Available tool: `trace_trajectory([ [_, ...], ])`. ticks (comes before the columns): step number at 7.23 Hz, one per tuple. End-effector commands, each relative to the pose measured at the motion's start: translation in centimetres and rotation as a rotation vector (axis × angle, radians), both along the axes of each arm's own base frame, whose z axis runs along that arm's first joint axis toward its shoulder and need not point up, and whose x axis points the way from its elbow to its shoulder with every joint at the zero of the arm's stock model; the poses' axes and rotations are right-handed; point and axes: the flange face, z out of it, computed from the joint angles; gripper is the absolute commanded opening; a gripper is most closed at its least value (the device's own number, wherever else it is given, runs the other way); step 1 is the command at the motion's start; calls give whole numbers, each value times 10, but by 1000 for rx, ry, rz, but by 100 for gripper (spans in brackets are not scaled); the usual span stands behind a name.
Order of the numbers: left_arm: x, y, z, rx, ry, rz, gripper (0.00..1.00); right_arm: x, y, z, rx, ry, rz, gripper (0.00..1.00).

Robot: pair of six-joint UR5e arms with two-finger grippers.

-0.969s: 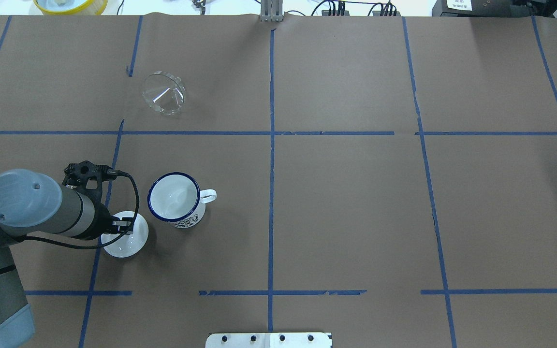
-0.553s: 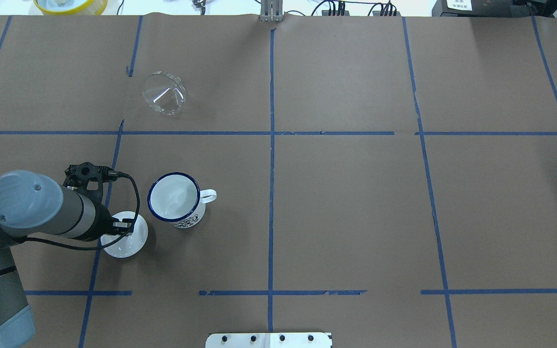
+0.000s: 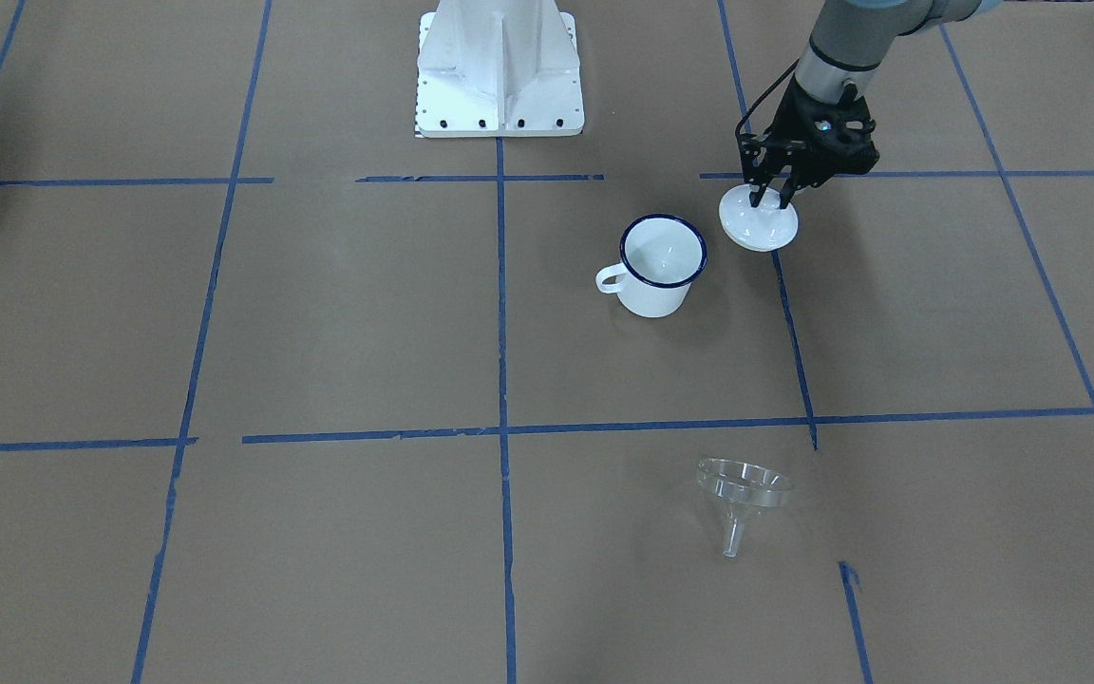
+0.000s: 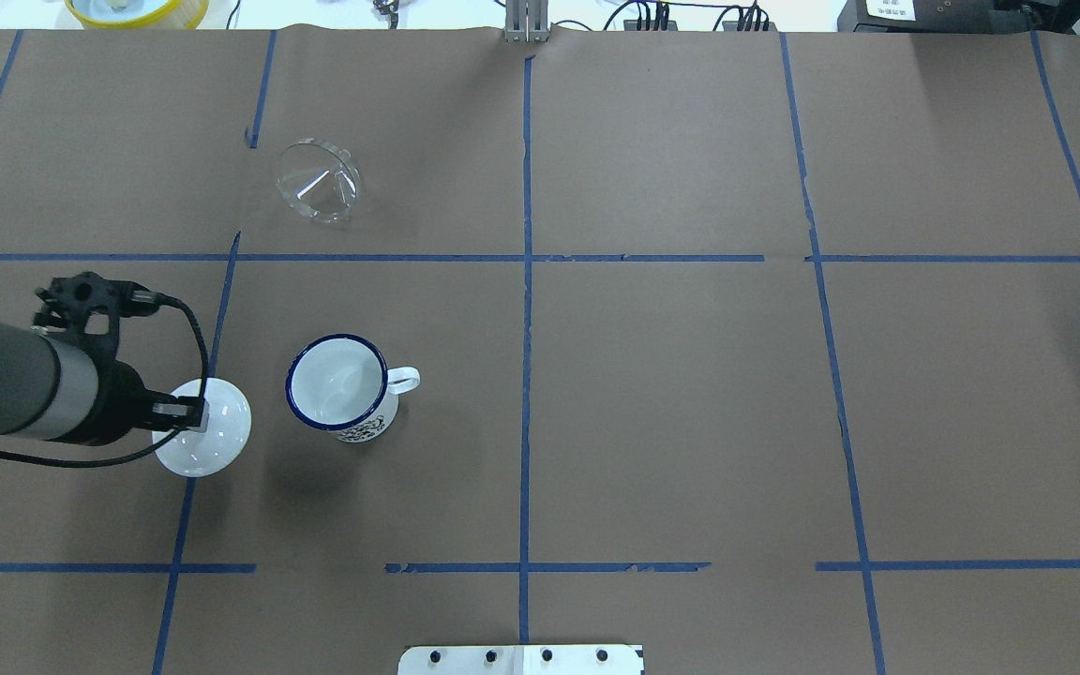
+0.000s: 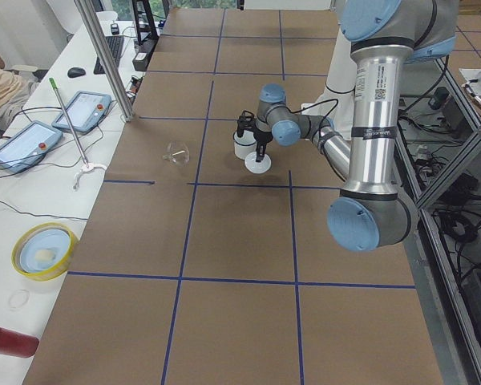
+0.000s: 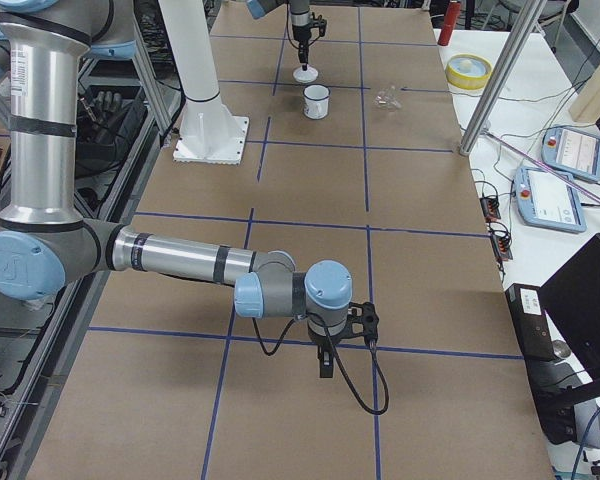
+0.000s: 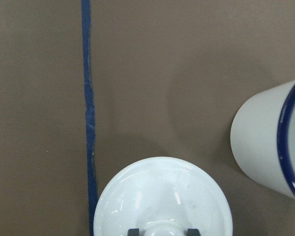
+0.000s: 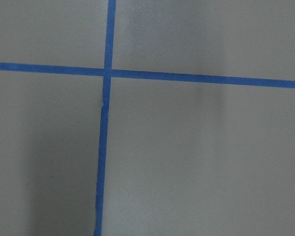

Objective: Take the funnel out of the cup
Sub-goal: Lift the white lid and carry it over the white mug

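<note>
Toward the left end of the table (image 4: 690,422) is where trouble could start. The right gripper (image 6: 325,365) hangs low near the right end, and I cannot tell whether its jaws are apart or together.

The cup (image 4: 338,386) stands upright in the left half, about midway between the near and far edges, with nothing in it. The left gripper (image 3: 768,199) is just beside it on the left-end side, jaws clamped on the knob (image 7: 160,228) of the lid (image 4: 217,441).

My main worry is that lid. A sideways swing could clip the cup and tip it. The hold on a small glossy knob could also slip and drop the lid.

The funnel (image 4: 318,180) lies on its side toward the far edge, well apart from the cup, so I judge the removal done. It looks light and round, and any stray brush could roll it.
</note>
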Motion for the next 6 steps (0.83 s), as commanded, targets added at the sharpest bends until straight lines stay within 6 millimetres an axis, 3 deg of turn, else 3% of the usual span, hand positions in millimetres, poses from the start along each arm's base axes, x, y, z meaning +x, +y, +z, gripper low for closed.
trace_trajectory([
  [1, -21, -14, -53, -15, 12, -23, 0, 0, 0, 0, 0, 0, 0, 100],
  [3, 21, -42, -118, -83, -5, -57, 0, 0, 0, 0, 0, 0, 0, 100],
  [4, 44, -57, -133, -120, 2, -85, 0, 0, 0, 0, 0, 0, 0, 100],
  [6, 83, -59, -131, -179, -20, -85, 0, 0, 0, 0, 0, 0, 0, 100],
])
